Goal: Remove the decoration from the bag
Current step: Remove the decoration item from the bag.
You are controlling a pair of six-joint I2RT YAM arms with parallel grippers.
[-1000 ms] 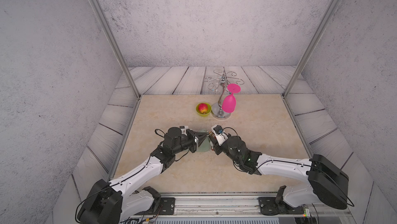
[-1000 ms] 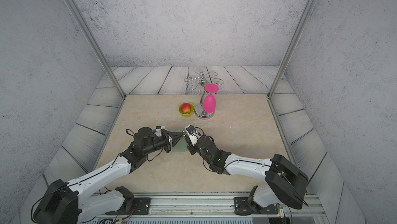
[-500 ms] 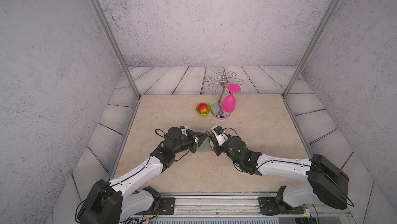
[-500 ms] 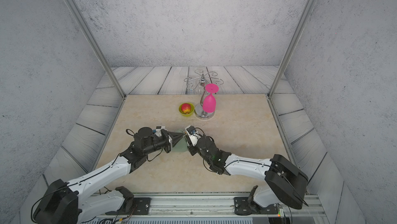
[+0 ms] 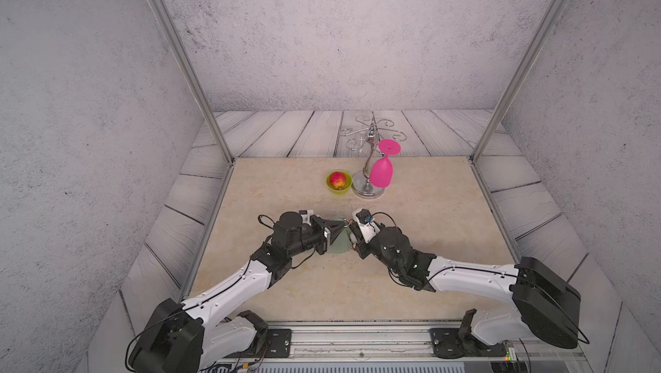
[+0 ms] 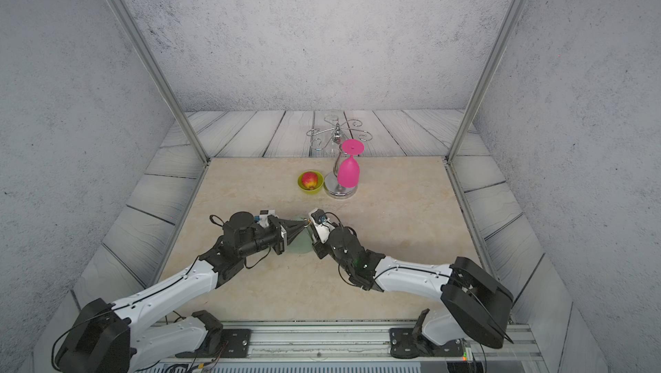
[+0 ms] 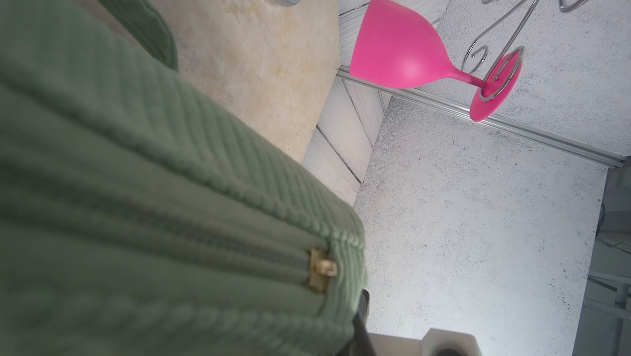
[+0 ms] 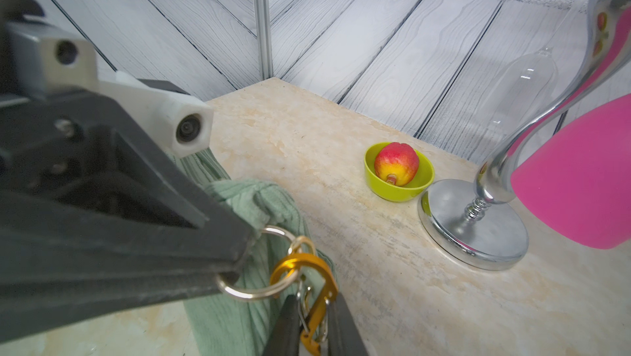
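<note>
The right claw [image 8: 313, 306] is clamping together on the orange-gold clasp [image 8: 295, 266] of the decoration [image 8: 320, 303], whose plush body is hiding out of sight below the fingers. A small gold link [image 8: 302, 243] and a larger silvery ring [image 8: 252, 294] are chaining that clasp to the bag [image 8: 235, 323]. The left claw [image 8: 239, 258] is pinching shut on that ring right beside the right claw, almost tip to tip. The sage-green bag is stretching down from the claws toward the worktop [image 8: 375, 286]. The unhooking step appears to be going on, with one arm steadying the ring and the other gripping the clasp. The next move is probably calling for the clasp's gate to be pressed in and the hook slid off the ring without dragging the bag along. Well apart, beyond the claws, a lime bowl [image 8: 399, 188] is holding a red-yellow fruit [image 8: 396, 163], just beside a chrome stand [image 8: 474, 224] carrying a pink glass [image 8: 573, 183]. No brand, label or writing is showing legibly anywhere.
</note>
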